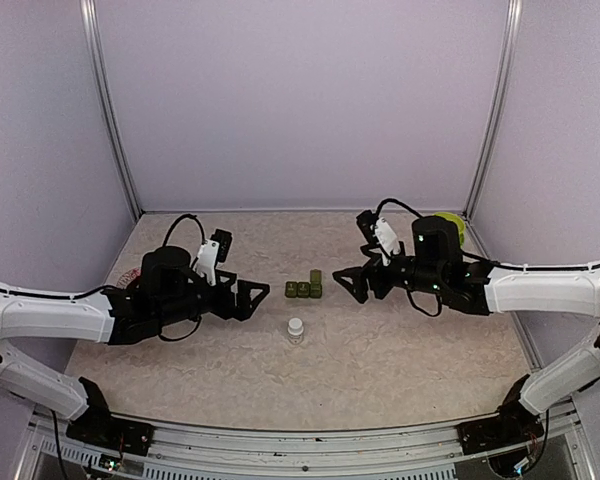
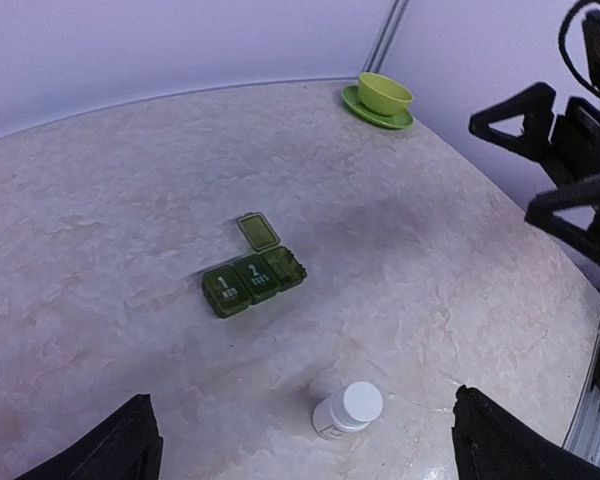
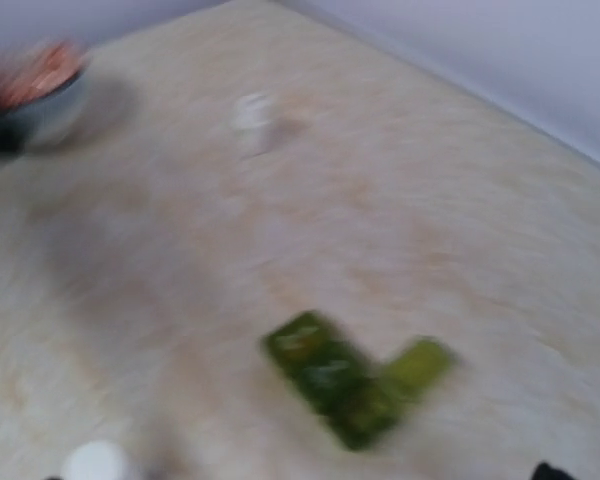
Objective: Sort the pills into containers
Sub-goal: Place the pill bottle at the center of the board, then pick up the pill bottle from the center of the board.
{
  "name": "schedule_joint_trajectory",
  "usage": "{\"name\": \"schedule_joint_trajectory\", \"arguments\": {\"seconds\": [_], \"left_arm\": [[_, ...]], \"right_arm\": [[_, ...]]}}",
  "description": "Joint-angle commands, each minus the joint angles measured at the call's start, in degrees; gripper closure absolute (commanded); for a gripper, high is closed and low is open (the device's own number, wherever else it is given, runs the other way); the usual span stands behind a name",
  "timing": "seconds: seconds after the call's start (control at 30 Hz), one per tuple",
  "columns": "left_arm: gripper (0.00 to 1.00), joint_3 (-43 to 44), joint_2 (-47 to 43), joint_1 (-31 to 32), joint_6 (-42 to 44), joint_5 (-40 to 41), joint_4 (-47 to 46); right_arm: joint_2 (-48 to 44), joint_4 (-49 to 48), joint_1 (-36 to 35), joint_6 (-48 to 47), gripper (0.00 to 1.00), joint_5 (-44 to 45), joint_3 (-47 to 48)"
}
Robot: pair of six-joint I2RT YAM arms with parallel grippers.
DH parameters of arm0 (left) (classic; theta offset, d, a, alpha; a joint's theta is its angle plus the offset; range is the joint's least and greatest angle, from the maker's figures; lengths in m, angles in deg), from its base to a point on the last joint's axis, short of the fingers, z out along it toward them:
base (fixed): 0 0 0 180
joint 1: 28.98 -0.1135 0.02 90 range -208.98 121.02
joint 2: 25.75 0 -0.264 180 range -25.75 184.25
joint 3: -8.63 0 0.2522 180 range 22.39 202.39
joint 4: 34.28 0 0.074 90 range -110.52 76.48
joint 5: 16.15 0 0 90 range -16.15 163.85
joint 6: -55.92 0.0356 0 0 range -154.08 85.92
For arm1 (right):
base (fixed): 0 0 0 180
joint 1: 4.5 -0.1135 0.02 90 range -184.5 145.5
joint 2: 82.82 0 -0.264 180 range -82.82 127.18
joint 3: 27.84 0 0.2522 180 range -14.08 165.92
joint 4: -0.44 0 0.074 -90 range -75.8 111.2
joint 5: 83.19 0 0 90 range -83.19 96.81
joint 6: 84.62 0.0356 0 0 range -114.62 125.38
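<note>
So both my arms are held well above the table right now. My left gripper [image 1: 254,298] has its fingers spread wide apart and points right, toward the middle. My right gripper [image 1: 348,283] is spread wide too and points left, so the two face each other. Sitting between them, a bit closer to my right fingertips, is the small dark green plastic strip of three joined square pill containers [image 2: 252,280]. It lies flat on the beige marbled tabletop [image 2: 110,200], and neither gripper is touching it. The two compartments marked 1 and 2 are closed, while the third has its lid flipped up toward the far side. Just nearer than the strip there's a little white plastic pill bottle [image 2: 348,410] standing upright with its cap on. Way over in the far right corner is a lime-green bowl on its matching saucer [image 2: 383,95]. My right wrist view is all smeared, so the strip is just a green blob there.
</note>
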Motion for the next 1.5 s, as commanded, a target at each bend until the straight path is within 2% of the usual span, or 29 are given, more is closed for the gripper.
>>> {"name": "schedule_joint_trajectory", "arguments": {"seconds": [0.0, 0.17, 0.37, 0.47, 0.63, 0.83, 1.03, 1.17, 1.47], "left_arm": [[0.01, 3.8, 3.2, 4.5, 9.2, -0.5, 1.7], [0.01, 7.8, 8.3, 7.4, 12.2, -1.0, 4.6], [0.01, 9.8, 11.5, 8.2, 12.6, -1.3, 4.8], [0.01, 10.4, 12.2, 8.2, 13.3, -0.9, 5.2], [0.01, 12.5, 14.6, 8.2, 14.7, -1.3, 8.6], [0.01, 13.5, 16.9, 8.3, 14.8, -4.2, 10.3], [0.01, 15.3, 20.1, 8.3, 15.4, -1.7, 12.1], [0.01, 17.0, 22.6, 8.3, 15.7, -1.2, 13.3], [0.19, 19.3, 26.5, 8.1, 16.7, -1.8, 13.8]], "right_arm": [[-4.5, -0.7, 3.0, 6.6, 0.0, -5.5, -2.6], [-6.5, 2.8, 3.0, 2.9, 0.0, -4.6, -3.3], [-11.0, -3.3, 3.1, 8.3, 0.0, 1.7, -8.9], [-10.7, -1.5, 3.2, 10.9, 0.0, 5.0, -7.9], [-8.5, 2.9, 3.2, 11.2, 0.0, 4.0, -5.6], [-8.2, -0.2, 3.2, 8.7, 0.0, 4.2, -7.7], [-5.0, 4.0, 3.2, 8.3, 0.0, 6.0, -4.6], [-5.3, 2.3, 3.2, 7.1, 0.0, 1.3, -5.5], [-7.8, 0.5, 3.2, 6.1, 0.0, 0.5, -7.5]]}}
